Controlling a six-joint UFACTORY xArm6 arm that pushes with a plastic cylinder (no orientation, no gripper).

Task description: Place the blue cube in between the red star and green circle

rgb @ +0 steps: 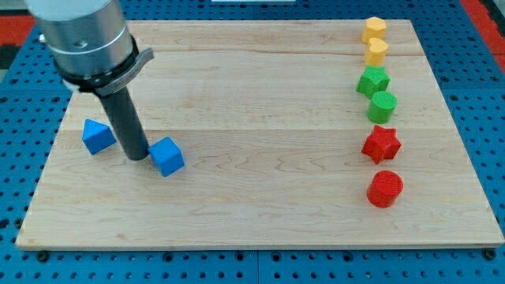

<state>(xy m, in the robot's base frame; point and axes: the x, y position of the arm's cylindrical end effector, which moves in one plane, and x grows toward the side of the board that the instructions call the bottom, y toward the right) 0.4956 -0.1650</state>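
Note:
The blue cube [167,156] lies on the wooden board at the view's left, a little below the middle. My tip [136,155] rests on the board just left of it, touching or nearly touching its left side. A second blue block [98,136], wedge-like, lies further left, beside the rod. The red star [381,144] and the green circle [383,106] sit one above the other in a column at the view's right, with a small gap between them.
The right column also holds two yellow blocks [375,29] [376,52] at the top, a green star-like block [372,81], and a red cylinder [385,188] at the bottom. The arm's grey body [83,39] hangs over the board's upper left.

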